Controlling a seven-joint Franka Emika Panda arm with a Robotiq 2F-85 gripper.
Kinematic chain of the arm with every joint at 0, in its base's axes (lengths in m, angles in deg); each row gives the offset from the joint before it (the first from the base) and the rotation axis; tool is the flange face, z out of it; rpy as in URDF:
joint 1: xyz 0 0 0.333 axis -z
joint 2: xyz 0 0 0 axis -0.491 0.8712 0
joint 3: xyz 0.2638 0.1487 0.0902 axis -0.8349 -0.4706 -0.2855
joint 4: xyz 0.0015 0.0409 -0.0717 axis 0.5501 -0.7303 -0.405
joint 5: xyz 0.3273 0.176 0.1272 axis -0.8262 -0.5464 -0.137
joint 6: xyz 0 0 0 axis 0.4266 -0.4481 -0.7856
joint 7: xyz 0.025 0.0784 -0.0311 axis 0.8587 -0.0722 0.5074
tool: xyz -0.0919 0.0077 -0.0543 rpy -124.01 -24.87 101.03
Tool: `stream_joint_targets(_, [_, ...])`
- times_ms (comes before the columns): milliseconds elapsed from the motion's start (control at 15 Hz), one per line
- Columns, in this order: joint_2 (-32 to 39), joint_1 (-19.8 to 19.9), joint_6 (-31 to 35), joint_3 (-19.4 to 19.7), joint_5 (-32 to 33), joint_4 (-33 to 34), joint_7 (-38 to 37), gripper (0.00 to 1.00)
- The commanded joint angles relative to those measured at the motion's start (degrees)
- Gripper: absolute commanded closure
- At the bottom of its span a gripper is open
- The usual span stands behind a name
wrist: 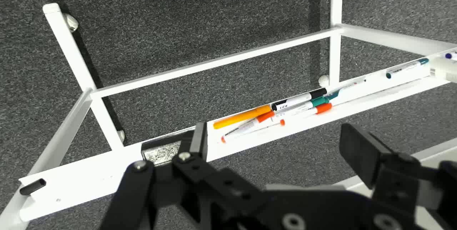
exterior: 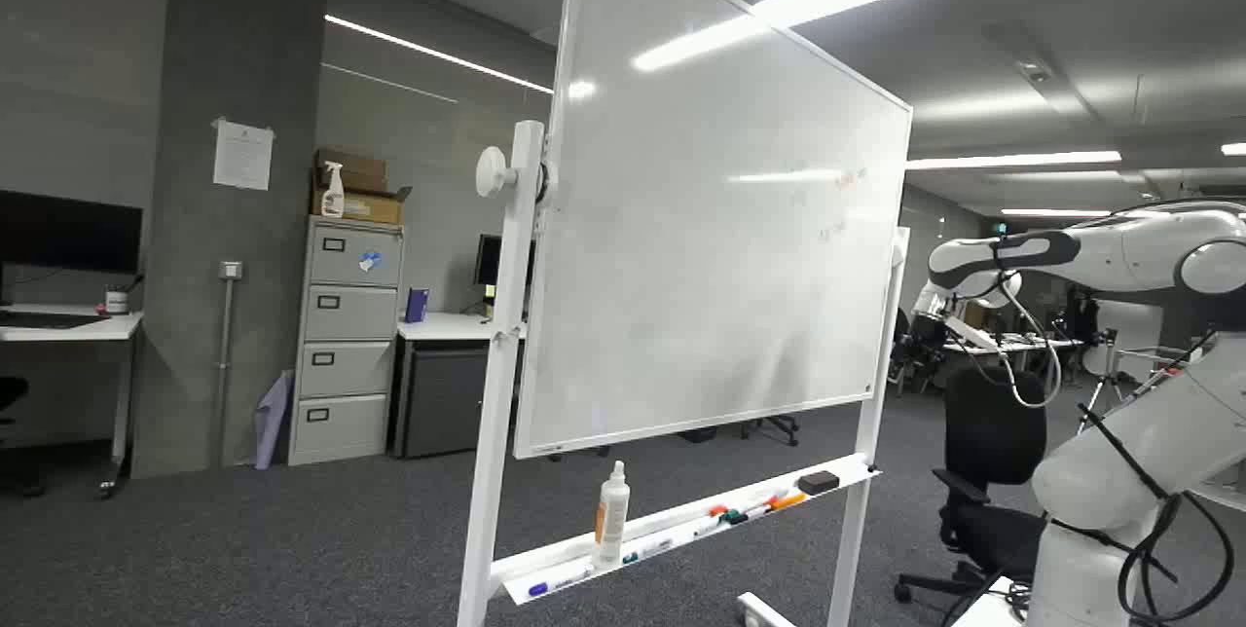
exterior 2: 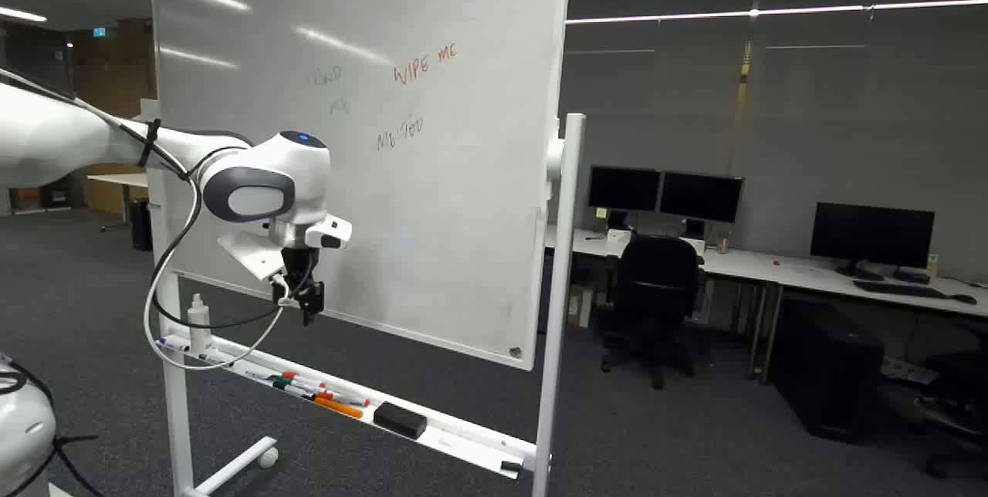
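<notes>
My gripper is open and empty; its two black fingers stand wide apart in the wrist view (wrist: 273, 128). In an exterior view the gripper (exterior 2: 309, 308) points down in front of the whiteboard (exterior 2: 448, 234), above the white tray (exterior 2: 467, 444). A black eraser (exterior 2: 400, 420) lies on the tray; in the wrist view the left finger partly covers the eraser (wrist: 162, 153). An orange marker (wrist: 241, 116) and several white markers with red, green and black caps lie beside it. A white spray bottle (exterior 2: 199, 325) stands at the tray's far end. Red writing (exterior 2: 424, 65) and fainter dark writing mark the board.
The board's white posts (exterior 2: 563, 289) and wheeled feet (exterior 2: 235, 466) stand on grey carpet. A black office chair (exterior: 993, 452) is close to the arm in an exterior view. Desks with monitors (exterior 2: 664, 196) and a filing cabinet (exterior: 350, 345) stand further back.
</notes>
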Motion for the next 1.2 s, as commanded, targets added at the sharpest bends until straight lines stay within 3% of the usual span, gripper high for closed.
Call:
stream_joint_targets(0, [0.5, 1.9, -0.2, -1.5, -1.1, 0.2, 1.0, 0.0])
stream_joint_targets(267, [4.2, 5.3, 10.6, -2.6, -0.6, -3.1, -5.7, 0.0])
stream_joint_targets(533, [8.9, 7.2, 27.0, -2.5, -3.7, -8.0, -11.9, 0.0])
stream_joint_targets(800, [16.1, 7.1, 41.1, -2.7, -10.0, -10.9, -18.0, 0.0])
stream_joint_targets(1133, [26.4, 5.7, 51.1, -3.4, -20.9, -9.9, -25.3, 0.0])
